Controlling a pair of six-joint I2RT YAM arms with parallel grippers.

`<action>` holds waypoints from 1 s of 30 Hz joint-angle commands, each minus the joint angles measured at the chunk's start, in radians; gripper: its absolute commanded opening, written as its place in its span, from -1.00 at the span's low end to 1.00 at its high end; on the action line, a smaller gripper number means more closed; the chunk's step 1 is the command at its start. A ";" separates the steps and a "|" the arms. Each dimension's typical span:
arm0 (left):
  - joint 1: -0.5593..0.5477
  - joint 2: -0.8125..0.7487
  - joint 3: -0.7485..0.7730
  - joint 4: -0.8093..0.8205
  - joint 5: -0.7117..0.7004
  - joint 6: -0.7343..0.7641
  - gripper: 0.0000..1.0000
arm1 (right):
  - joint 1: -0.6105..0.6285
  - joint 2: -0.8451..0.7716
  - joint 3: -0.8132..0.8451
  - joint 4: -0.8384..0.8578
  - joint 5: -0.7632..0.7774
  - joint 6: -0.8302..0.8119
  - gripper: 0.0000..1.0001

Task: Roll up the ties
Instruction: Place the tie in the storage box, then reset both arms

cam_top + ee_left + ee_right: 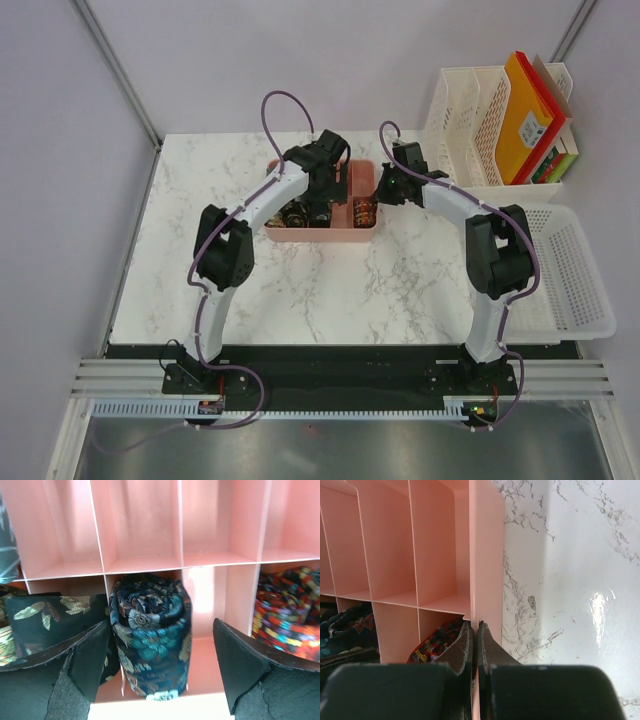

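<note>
Left wrist view: the left gripper [161, 630] stands wide open astride the rolled blue floral tie [150, 645], which sits upright in a near-row compartment of the pink tray [145, 530]. The right gripper [474, 630] pinches the tray's right wall [485, 555], presumably to steady it.

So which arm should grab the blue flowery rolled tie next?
Left. The left gripper is open right over the blue flowery tie, a finger each side. The right gripper is pinching the pink tray's wall.
</note>
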 commanded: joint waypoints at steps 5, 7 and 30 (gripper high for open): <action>-0.042 -0.131 0.093 0.010 -0.043 0.087 0.82 | 0.021 0.045 -0.003 -0.042 -0.074 0.032 -0.92; -0.044 -0.145 0.094 0.012 -0.055 0.101 0.83 | 0.021 0.039 -0.003 -0.036 -0.077 0.035 -0.81; 0.317 -0.495 -0.200 0.121 0.373 0.287 0.99 | -0.039 -0.044 0.138 0.019 -0.140 0.008 0.75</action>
